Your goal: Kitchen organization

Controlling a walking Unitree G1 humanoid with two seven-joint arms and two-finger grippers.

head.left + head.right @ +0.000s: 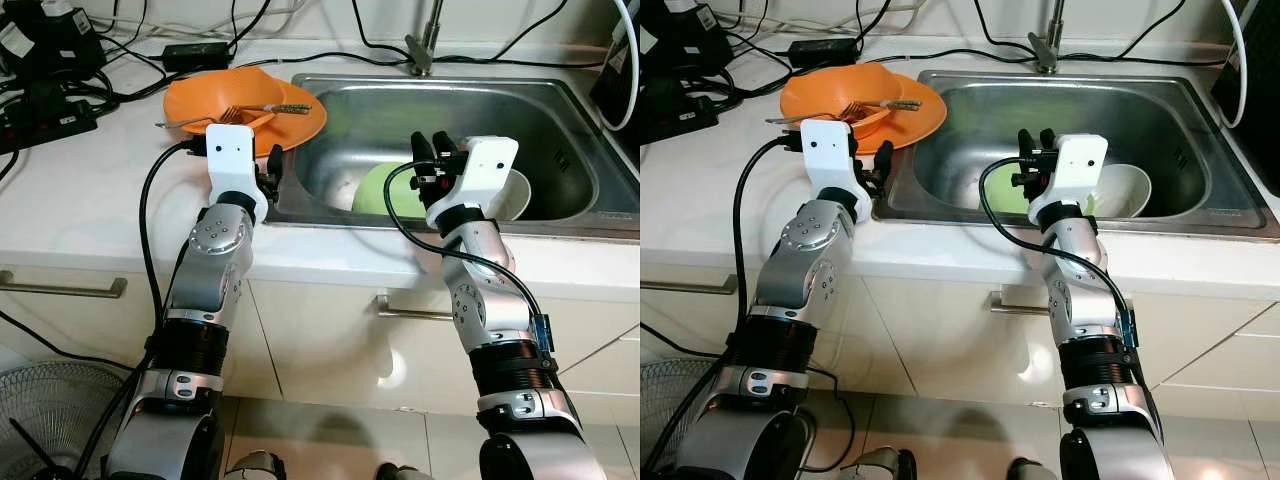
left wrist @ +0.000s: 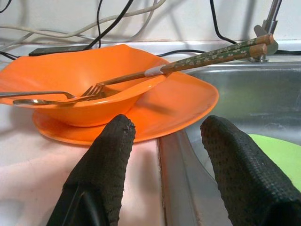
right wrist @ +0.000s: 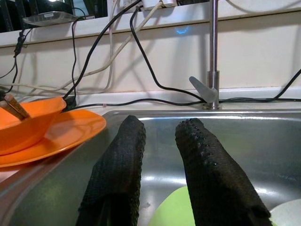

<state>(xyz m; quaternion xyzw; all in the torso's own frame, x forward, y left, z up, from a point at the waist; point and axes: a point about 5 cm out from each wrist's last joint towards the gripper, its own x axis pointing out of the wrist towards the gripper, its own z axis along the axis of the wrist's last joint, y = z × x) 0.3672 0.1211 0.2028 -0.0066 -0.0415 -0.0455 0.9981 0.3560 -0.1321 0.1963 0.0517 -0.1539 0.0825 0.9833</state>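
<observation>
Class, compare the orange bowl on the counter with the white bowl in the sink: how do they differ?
The orange bowl sits on an orange plate on the counter; the white bowl lies in the sink. The orange bowl holds a fork and chopsticks; the white bowl's contents are hidden. Only the white bowl is round.

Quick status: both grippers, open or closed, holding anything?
Left gripper: open, empty, by the orange plate.
Right gripper: open, empty, over the sink.

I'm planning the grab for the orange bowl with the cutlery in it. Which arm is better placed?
Probably left. The left tool sits open at the counter edge, facing the orange bowl on its orange plate. The right tool hangs over the sink, above the green plate.
</observation>
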